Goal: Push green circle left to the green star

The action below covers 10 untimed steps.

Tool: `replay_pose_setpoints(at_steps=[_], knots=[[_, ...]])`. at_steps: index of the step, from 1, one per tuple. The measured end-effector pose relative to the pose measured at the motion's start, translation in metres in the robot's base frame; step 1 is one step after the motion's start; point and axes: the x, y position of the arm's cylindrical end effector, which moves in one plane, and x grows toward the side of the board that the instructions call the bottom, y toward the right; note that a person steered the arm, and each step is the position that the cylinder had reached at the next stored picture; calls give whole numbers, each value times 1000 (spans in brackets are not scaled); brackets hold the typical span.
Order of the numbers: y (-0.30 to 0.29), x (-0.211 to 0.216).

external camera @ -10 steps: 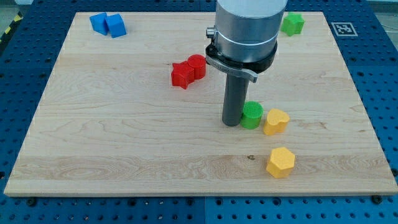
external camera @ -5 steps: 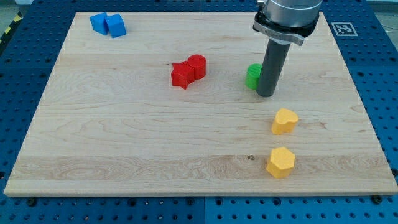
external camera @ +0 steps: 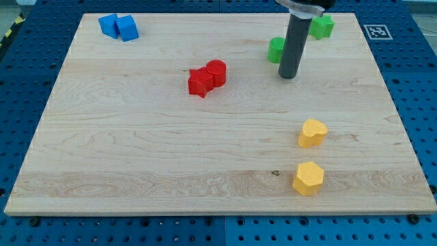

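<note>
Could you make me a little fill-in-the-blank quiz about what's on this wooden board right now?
1. My tip touches the ____ side of the green circle, as the view shows it.
2. The green star sits near the view's top ____ corner of the board.
3. The two ____ blocks sit together near the view's top left corner.
4. The yellow heart lies above the yellow ____.

Missing words: right; right; blue; hexagon
</note>
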Motion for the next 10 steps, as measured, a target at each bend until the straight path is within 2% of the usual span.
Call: replay_pose_setpoints(at_steps=[2,3,4,5,6,7,8,9,10], knots=[[1,-76],[7,-78],[-14,-68],[-51,-77],[-56,-107],[-13,-128],[-14,-126],[-27,-92],[-15,-66]])
